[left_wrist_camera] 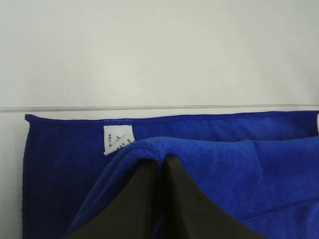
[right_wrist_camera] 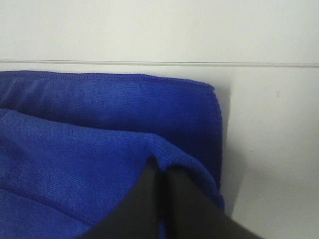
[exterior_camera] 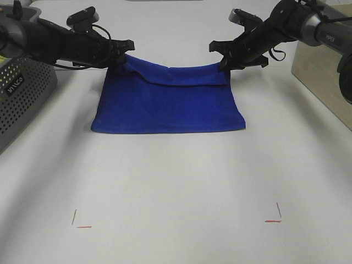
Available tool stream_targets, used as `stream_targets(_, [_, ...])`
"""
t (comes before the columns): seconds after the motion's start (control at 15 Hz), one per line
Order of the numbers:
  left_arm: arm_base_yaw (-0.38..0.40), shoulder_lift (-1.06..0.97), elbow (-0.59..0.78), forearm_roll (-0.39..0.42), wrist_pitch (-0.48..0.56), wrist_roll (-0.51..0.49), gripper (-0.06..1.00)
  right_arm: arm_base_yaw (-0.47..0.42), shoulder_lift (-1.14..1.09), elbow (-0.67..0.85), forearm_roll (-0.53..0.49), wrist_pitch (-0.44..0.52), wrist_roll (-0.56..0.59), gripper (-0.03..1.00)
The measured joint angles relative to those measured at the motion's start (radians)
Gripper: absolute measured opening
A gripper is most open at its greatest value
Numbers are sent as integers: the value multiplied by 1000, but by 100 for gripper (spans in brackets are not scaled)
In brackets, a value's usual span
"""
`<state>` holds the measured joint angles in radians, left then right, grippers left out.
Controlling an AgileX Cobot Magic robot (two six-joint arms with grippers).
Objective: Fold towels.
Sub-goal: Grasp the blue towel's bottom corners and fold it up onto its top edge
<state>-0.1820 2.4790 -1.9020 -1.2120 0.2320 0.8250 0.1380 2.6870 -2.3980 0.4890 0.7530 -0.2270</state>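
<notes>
A blue towel (exterior_camera: pixel 168 102) lies on the white table with the edge of its upper layer lifted. My left gripper (exterior_camera: pixel 122 58) is shut on the upper layer's left corner. My right gripper (exterior_camera: pixel 224 63) is shut on the upper layer's right corner. In the left wrist view the closed fingers (left_wrist_camera: pixel 162 199) pinch a fold of the towel (left_wrist_camera: pixel 249 169), and a white label (left_wrist_camera: pixel 118 140) shows on the layer lying below. In the right wrist view the closed fingers (right_wrist_camera: pixel 162 199) pinch the towel's corner (right_wrist_camera: pixel 99 149) above the flat layer.
A grey perforated basket (exterior_camera: pixel 22 93) stands at the left edge. A beige box (exterior_camera: pixel 324 77) stands at the right edge. Red corner marks (exterior_camera: pixel 82 223) (exterior_camera: pixel 275 217) lie on the near part of the table (exterior_camera: pixel 176 181).
</notes>
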Motion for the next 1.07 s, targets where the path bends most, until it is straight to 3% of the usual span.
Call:
stream_targets(0.07, [0, 8, -5, 7, -2, 1, 8, 0, 3, 0, -1, -3, 0, 5])
stream_targets(0.13, [0, 11, -5, 12, -25, 2, 18, 0, 11, 0, 1, -10, 6, 22])
stream_targets(0.2, [0, 11, -5, 13, -34, 3, 31, 0, 11, 0, 1, -11, 11, 32])
stream_targets(0.33, [0, 11, -8, 18, -86, 3, 59, 0, 8, 0, 1, 1, 24, 75])
stream_targets(0.4, [0, 7, -8, 26, -114, 3, 74, 0, -1, 0, -4, 27, 27, 82])
stream_targets(0.53, [4, -6, -8, 66, -114, 3, 77, 0, -18, 0, -18, 85, 27, 85])
stream_targets(0.67, [33, -39, -8, 144, 41, -43, 78, -1, -61, -6, -46, 228, 28, 86])
stream_targets(0.93, [112, -42, -8, 322, 395, -319, 78, -40, -70, -9, -39, 446, 88, 86])
stream_targets(1.07, [130, -42, -8, 417, 500, -471, 78, -70, -70, -9, -15, 455, 111, 86])
